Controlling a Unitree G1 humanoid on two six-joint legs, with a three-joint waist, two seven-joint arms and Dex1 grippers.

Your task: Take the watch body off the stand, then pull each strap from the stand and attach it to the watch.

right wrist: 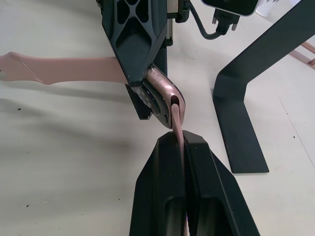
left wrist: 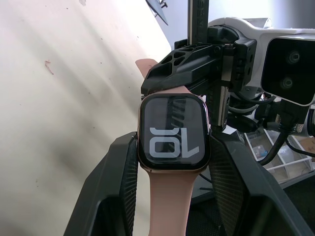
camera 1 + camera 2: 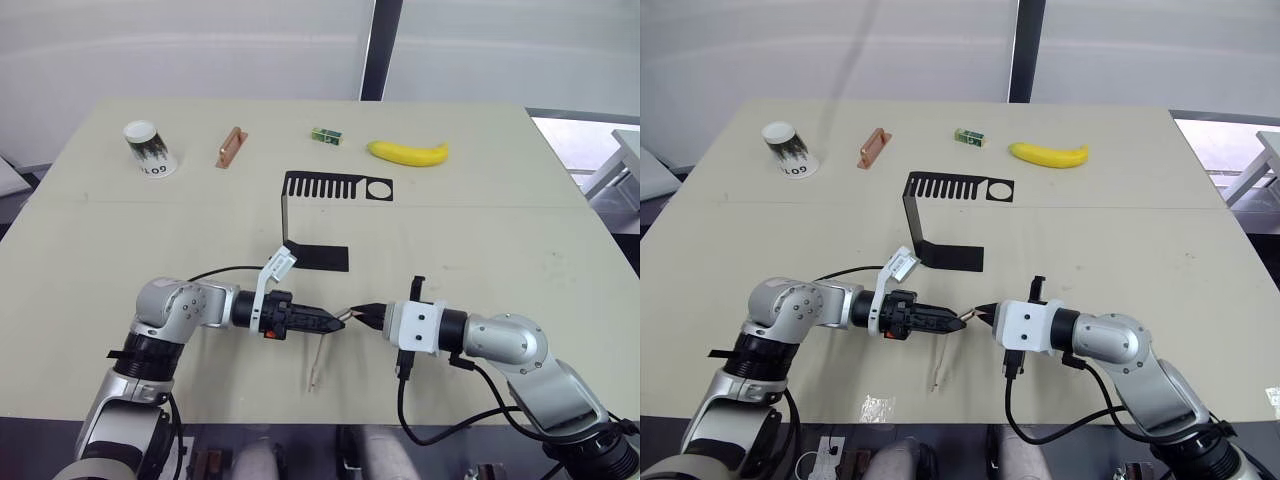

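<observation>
Near the table's front edge, in the head views, the left gripper and right gripper meet tip to tip; the stand sits bare behind them.

Left wrist view: fingers clamp the watch body, one strap already fitted.

Right wrist view: fingers pinch the second strap, end-on at the case's slot, so I judge it slides straight in.

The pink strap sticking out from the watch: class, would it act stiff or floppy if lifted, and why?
Probably stiff: the strap sticks out from the watch nearly straight. Likely light, being thin and flat. The left gripper holds the watch.
</observation>
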